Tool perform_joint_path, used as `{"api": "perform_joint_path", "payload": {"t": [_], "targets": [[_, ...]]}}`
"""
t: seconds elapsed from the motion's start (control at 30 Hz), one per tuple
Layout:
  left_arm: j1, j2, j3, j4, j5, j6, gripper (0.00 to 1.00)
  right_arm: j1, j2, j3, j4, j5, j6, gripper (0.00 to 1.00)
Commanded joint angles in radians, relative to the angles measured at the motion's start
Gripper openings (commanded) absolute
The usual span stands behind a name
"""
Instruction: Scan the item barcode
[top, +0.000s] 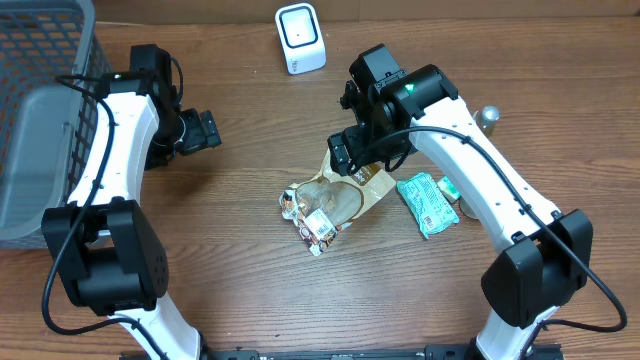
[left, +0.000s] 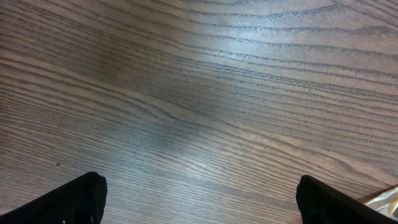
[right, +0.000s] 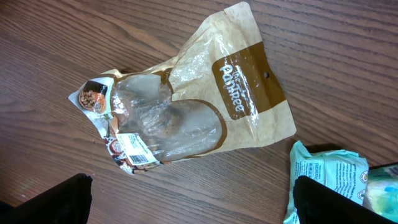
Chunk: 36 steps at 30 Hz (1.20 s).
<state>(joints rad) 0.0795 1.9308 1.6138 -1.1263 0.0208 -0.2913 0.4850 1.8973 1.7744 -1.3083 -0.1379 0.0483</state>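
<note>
Jaws of the left gripper (left: 198, 200) and right gripper (right: 194, 202) gape wide, empty; the right hovers above the brown snack bag (right: 245, 93).

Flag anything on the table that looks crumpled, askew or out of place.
The brown snack pouch, centre of the overhead view, is crumpled, its clear lower end scrunched and its label corner bent. The green packet beside it lies askew. Nothing looks spilled.

Wooden table (top: 250, 150): snack bag (top: 335, 200), green packet (top: 428, 203), scanner (top: 300, 38).
</note>
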Motion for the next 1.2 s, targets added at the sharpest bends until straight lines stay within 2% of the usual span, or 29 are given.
{"api": "perform_joint_path", "payload": {"t": [0.0,0.3,0.67,1.17], "targets": [[0.005,-0.010,0.018,0.001,-0.010,-0.001,1.00,-0.005,-0.004,-0.002,0.019,0.070,0.000,1.00],[0.005,-0.010,0.018,0.001,-0.010,-0.001,0.99,-0.007,-0.021,-0.002,0.033,0.082,0.000,1.00],[0.005,-0.010,0.018,0.001,-0.010,-0.001,1.00,-0.022,-0.262,-0.002,0.251,0.085,0.000,1.00],[0.005,-0.010,0.018,0.001,-0.010,-0.001,0.99,-0.106,-0.547,-0.002,0.182,0.085,-0.003,1.00]]}}
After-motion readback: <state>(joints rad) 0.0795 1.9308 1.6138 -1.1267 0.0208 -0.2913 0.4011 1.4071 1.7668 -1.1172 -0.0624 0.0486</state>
